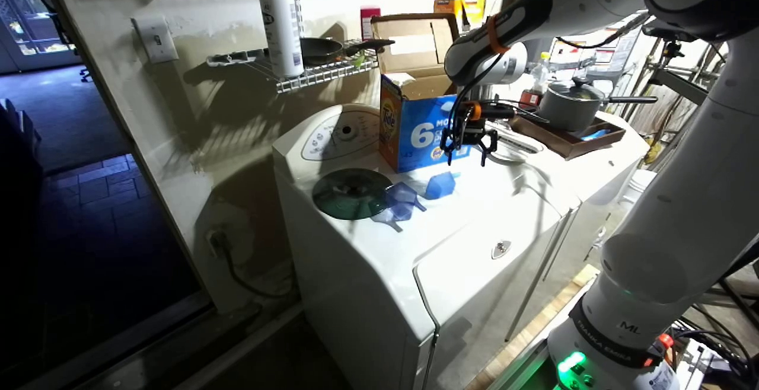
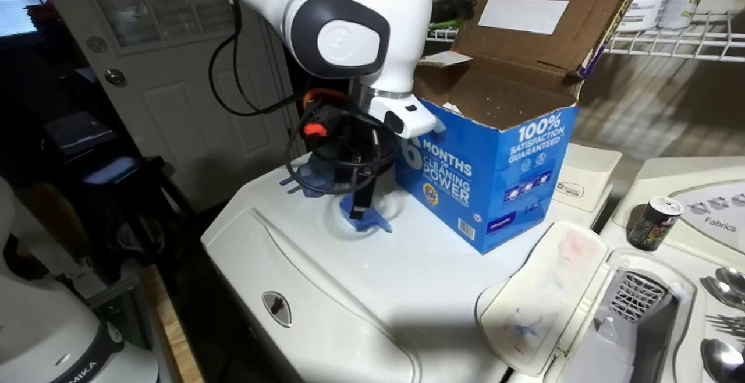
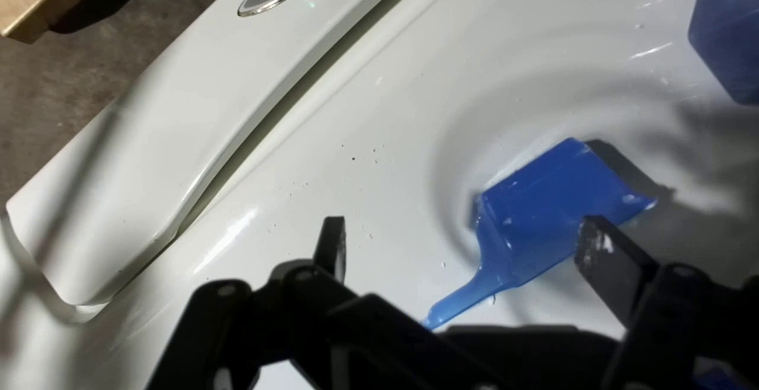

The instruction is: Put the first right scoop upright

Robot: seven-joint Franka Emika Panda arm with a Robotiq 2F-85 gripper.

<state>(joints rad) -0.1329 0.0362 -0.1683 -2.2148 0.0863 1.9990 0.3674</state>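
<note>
A small blue scoop [image 1: 440, 185] lies tipped on the white washer top [image 2: 396, 290], in front of the cardboard box. It also shows in an exterior view [image 2: 364, 217] and in the wrist view [image 3: 542, 203], its handle toward the lower left. More blue scoops [image 1: 403, 197] sit beside it, partly over the dark green disc [image 1: 353, 194]; part of one scoop [image 3: 729, 34] shows at the wrist view's right edge. My gripper [image 1: 467, 160] is open and empty above the tipped scoop. In the wrist view its fingertips [image 3: 468, 248] are apart, one overlapping the scoop's edge in the picture.
The open blue box [image 2: 454, 182] marked "6" stands close behind the scoop. A wire shelf [image 1: 326, 73] with a bottle and pan is on the wall. A brown tray [image 1: 569, 144] with a pot, an open dispenser lid [image 2: 547, 295] and a can [image 2: 655, 223] are nearby.
</note>
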